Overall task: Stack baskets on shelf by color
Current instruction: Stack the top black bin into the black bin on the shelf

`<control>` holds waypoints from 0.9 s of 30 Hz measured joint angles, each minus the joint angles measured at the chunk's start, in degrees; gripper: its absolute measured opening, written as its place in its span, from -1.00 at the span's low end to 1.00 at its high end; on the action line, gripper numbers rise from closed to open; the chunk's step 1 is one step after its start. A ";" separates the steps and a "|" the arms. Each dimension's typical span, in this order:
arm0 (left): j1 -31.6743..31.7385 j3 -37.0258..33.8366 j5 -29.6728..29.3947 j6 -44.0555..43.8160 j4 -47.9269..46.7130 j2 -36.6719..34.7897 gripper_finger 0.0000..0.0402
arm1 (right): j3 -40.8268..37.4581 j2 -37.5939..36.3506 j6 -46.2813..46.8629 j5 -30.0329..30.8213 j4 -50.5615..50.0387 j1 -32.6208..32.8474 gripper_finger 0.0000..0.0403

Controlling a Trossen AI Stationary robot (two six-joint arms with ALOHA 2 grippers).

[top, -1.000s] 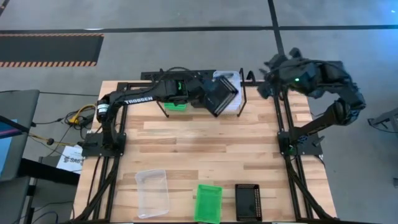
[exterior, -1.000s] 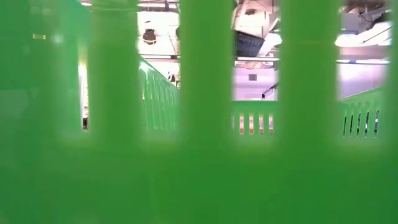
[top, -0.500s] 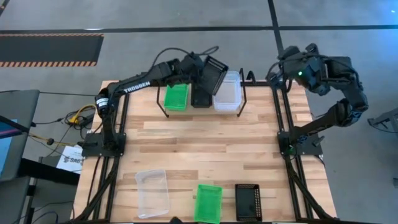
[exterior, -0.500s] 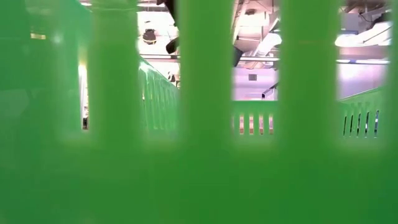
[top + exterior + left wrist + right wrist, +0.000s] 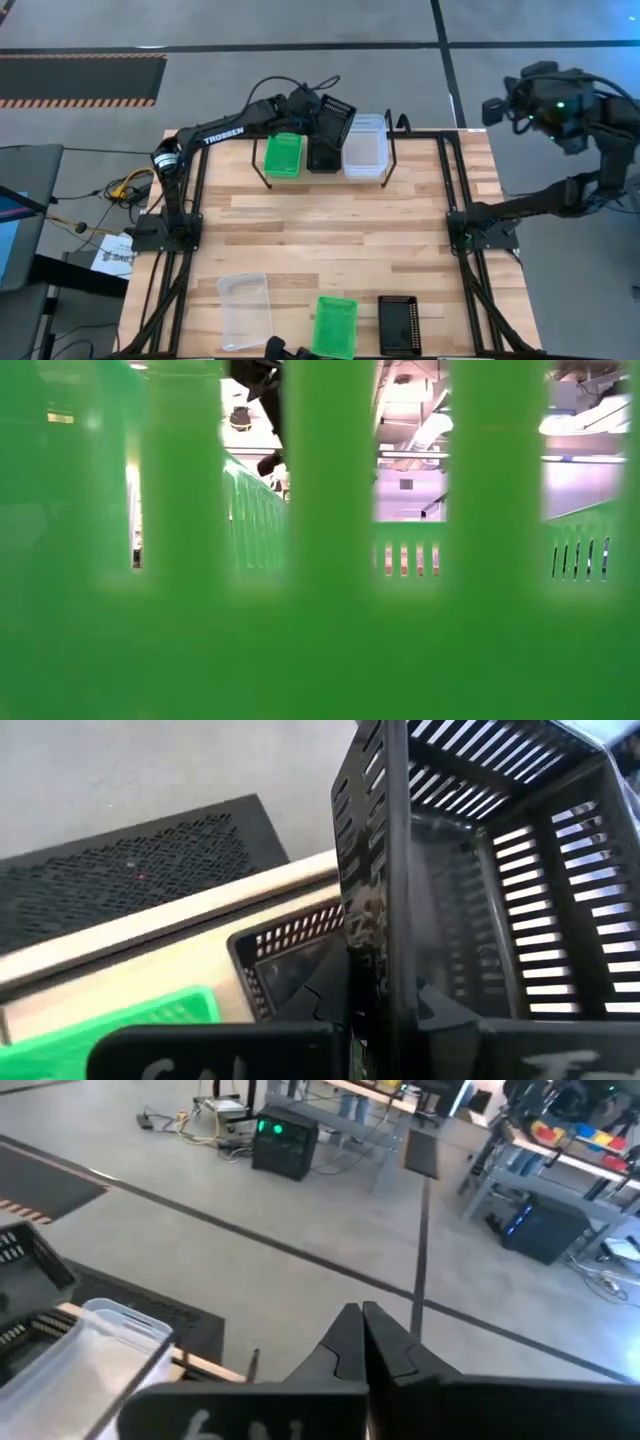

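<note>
White "TROSSEN" lettering marks the left arm (image 5: 222, 132), whose left claw (image 5: 385, 1005) clamps a black basket (image 5: 480, 870) above the shelf (image 5: 392, 150); right claw (image 5: 362, 1342) closed, empty.

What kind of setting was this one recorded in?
Most likely a robotics lab or workshop: a wooden table stands on a grey concrete floor with dark line markings, and workbenches loaded with electronics and cables fill the room beyond.
</note>
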 joint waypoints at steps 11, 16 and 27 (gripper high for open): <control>-5.47 -8.46 -9.91 -22.52 3.43 0.00 -1.00 | 0.05 -10.86 -9.16 -1.87 0.00 -3.33 -1.00; -7.01 -10.26 -11.30 -28.98 3.27 -0.01 -1.00 | -0.04 -15.01 -10.74 -3.97 -0.01 -3.29 -1.00; -5.09 -10.43 -4.30 -26.26 0.48 -0.02 -1.00 | -0.03 -18.54 -13.12 -6.62 -0.01 -3.29 -1.00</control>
